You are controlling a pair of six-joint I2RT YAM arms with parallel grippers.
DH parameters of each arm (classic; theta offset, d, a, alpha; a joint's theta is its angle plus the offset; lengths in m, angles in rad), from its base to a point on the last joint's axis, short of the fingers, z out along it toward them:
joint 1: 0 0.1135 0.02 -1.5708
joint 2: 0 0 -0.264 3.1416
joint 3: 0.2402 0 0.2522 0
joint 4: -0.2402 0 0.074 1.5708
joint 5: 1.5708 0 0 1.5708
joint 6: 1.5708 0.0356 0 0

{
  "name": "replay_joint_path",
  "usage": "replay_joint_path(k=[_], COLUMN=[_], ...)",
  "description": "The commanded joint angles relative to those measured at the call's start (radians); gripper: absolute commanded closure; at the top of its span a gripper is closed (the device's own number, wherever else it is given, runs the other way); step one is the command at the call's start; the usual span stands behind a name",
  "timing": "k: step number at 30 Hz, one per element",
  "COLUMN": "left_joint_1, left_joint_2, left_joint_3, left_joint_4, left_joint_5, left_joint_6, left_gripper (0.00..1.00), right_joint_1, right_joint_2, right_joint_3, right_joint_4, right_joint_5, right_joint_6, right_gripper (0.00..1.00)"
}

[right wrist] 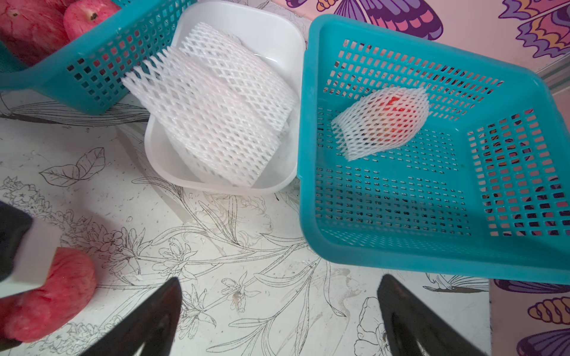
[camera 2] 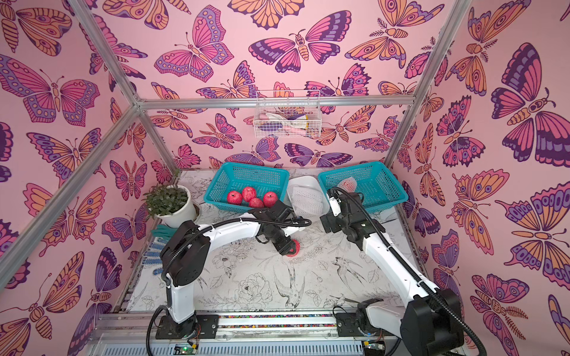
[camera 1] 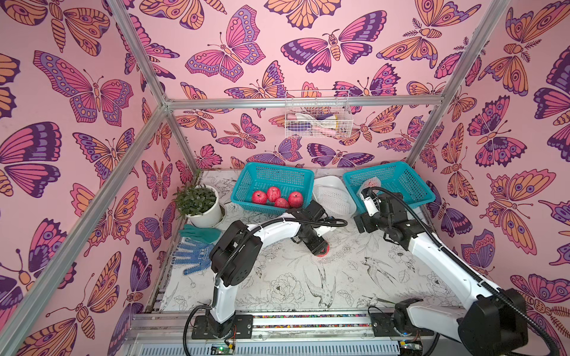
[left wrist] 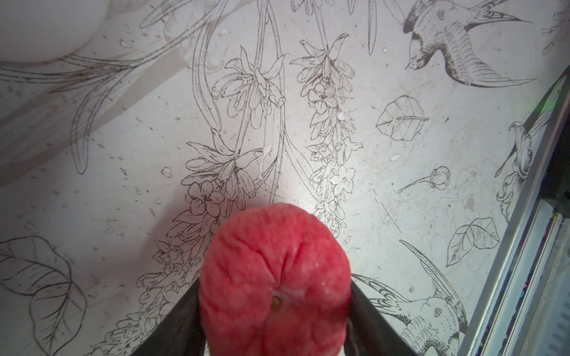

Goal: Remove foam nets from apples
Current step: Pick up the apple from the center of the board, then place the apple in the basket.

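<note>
White foam mesh nets point(right wrist: 216, 104) are lying in the white plastic tray point(right wrist: 279, 34), upper centre — four round red apples point(right wrist: 34, 30) bare, upper left. I'm clamping my left gripper point(camera 1: 319, 246) on a fifth apple point(left wrist: 274, 277); one netted apple point(right wrist: 382, 123) is waiting mid-right — right gripper point(right wrist: 280, 277) gaping empty.

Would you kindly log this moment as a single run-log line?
left gripper: gripping bare apple on table | right gripper: open, empty | netted apple: in right basket

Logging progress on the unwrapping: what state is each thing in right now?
Four apples, left basket: bare.
Lone apple, right basket: netted.
Table apple: bare, on the table.
Foam nets: off, piled in white tray.
Left claw: around the table apple, grip unclear.
Right claw: open, empty.
</note>
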Motion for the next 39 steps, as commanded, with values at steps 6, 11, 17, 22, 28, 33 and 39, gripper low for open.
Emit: replay_joint_path(k=[6,11,17,22,28,33,39], left_joint_1=[0.011,0.079,0.214,0.343,0.435,0.473,0.486], left_joint_2=[-0.123,-0.211,-0.226,-0.131,0.027,0.175,0.352], left_joint_3=[-0.008,0.049,0.153,0.304,0.455,0.598,0.784], left_joint_4=[-0.047,-0.079,-0.095,-0.133,-0.135,-0.138,-0.133], left_joint_5=[-0.009,0.016,0.024,-0.021,-0.106,-0.132,-0.172], left_joint_6=[-0.003,-0.016,-0.040,-0.093,-0.121,-0.110,-0.111], left_gripper=[0.52,0.54,0.55,0.56,0.56,0.56,0.55], right_joint_1=[-0.008,-0.008,-0.008,-0.008,-0.008,-0.008,-0.007], right_joint_2=[-0.030,-0.029,-0.028,-0.018,0.007,0.047,0.080], right_joint_3=[0.014,0.019,0.017,0.021,0.034,0.052,0.065], right_joint_4=[0.005,0.001,0.006,0.014,0.026,0.029,0.051], right_joint_5=[0.016,0.015,0.005,-0.005,-0.013,-0.035,-0.029], right_joint_6=[0.022,0.030,0.039,0.045,0.054,0.063,0.064], right_gripper=[0.01,0.01,0.01,0.00,0.00,0.00,0.00])
